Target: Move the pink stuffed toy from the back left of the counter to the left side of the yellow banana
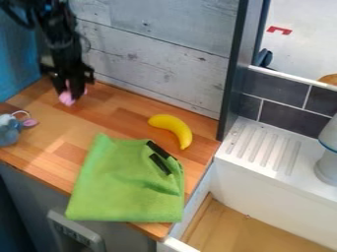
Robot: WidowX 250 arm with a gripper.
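The robot arm of black colour, with matt and slightly shiny parts, is made from blocky, angular segments. One thick black cable makes a curve beside its upper part, and a thinner dark cable bends at the other side. The black, angular gripper has a wider upper body.

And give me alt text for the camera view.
A black robot gripper hangs over a wooden counter, at a pink object. A yellow banana and green cloth lie nearer, a gray toy at left, a white sink at right.
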